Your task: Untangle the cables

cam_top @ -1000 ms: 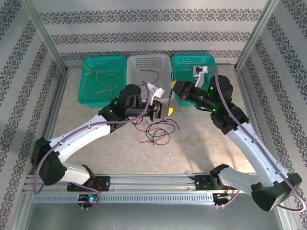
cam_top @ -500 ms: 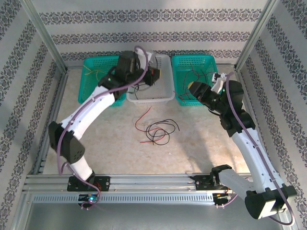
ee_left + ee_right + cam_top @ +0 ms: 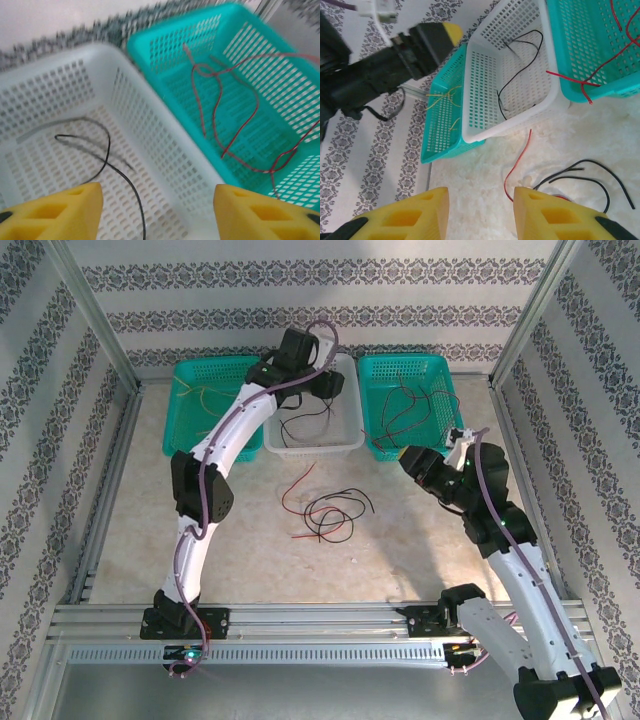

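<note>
Beige tabletop w/ loose cables; L gripper & R gripper both fingers apart, empty.

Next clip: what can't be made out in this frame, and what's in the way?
Top view: the left arm covers part of the white basket, so its black cable shows only partly.
Top view: yellow cables too thin to count.
Left wrist view: that black cable is blurred and runs off the bottom edge.
Right wrist view: the table tangle is cut by the right finger and bottom edge.
</note>
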Controlling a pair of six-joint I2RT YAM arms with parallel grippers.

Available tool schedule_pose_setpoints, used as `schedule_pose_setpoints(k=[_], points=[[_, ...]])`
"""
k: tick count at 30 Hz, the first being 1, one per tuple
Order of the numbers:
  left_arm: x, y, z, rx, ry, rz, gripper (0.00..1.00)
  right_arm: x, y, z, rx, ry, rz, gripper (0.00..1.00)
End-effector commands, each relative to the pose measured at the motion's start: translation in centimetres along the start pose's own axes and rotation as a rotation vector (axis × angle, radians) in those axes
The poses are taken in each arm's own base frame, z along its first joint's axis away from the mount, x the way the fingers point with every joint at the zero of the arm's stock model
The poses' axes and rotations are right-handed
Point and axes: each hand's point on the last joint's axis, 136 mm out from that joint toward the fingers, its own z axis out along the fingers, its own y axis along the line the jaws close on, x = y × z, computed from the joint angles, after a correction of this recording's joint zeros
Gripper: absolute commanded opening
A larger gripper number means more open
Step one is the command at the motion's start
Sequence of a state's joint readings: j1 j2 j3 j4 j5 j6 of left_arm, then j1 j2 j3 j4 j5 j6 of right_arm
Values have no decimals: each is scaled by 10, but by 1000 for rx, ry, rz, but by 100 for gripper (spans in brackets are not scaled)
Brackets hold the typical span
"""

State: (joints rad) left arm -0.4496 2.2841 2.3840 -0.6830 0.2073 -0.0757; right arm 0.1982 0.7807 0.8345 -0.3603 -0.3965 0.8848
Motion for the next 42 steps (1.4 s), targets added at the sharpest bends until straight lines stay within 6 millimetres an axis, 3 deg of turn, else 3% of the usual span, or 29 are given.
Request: schedule_pose_setpoints(k=[1,3,4,5,7,10,16,22,25,29,42], points=[[8,6,-13,-21,46,-41,61,9,-16,4,44,29,22,39],[9,-2,-22,8,41,-62,65,15,-20,8,55,58,17,39],[9,-8,-29,23,28,-65,74,20,-24,11,72,79,13,40],[8,-13,-37,34,13,-60,76,24,-28,14,89,98,5,40],[3,-24,-64,49,-42,-45,78,39,-39,21,146,156,-25,42],[12,-28,-98,43,-78,-67,78,65,-55,32,241,250,-106,44],[68,-37,-154,85,-63,-151,72,116,-84,61,382,410,-256,48],[122,-42,-188,120,-27,-239,65,155,-102,92,465,564,-327,52],[142,-42,-195,129,-30,-270,64,160,-112,100,549,559,-347,51],[158,-46,-193,156,-12,-297,64,168,-132,104,635,536,-248,48],[163,-57,-187,229,-5,-313,63,200,-152,118,642,558,-54,43]])
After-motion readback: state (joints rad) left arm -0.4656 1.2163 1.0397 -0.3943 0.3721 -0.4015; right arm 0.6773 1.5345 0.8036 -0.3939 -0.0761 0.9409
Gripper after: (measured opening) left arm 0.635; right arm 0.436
